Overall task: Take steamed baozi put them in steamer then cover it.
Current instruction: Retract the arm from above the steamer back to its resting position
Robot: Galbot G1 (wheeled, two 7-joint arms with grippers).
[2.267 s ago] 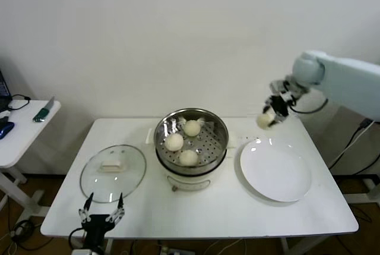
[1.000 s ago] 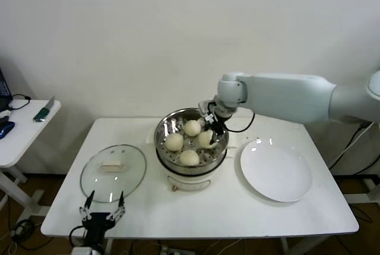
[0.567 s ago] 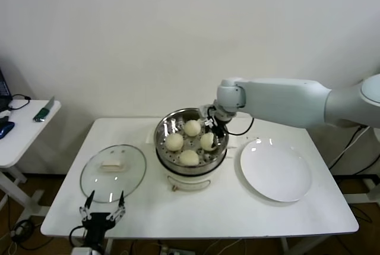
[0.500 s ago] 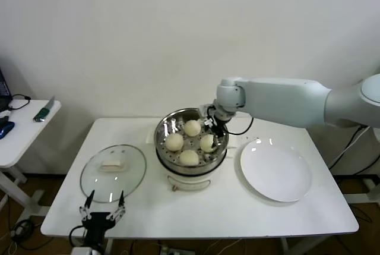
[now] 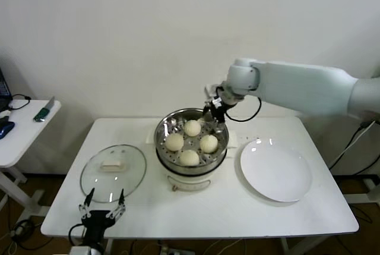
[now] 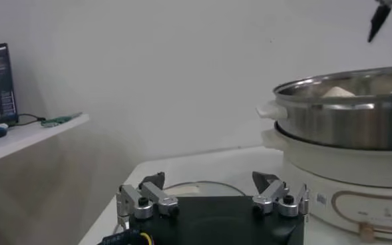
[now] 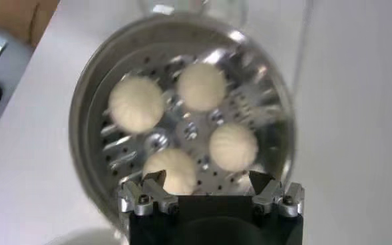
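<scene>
Four steamed baozi (image 5: 190, 142) now sit in steamer (image 5: 218, 125); fourth just released. Right gripper (image 5: 214, 110), fingers spread wide and empty, has lifted above rear rim. Loading judged complete; covering remains. Cover (image 5: 113, 172), clear glass, metal rim, lies flat on bench (image 5: 208, 210) left of steamer. Left gripper (image 5: 101, 213) idle at bench front edge, fingers wide, empty. Buns pleated, domed, soft; basket shiny, perforated. White plate (image 5: 276, 172) right.

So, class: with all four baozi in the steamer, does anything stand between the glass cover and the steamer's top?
Only the right gripper, open above the steamer's far rim. The cover lies on the table, with bare table between it and the steamer.
</scene>
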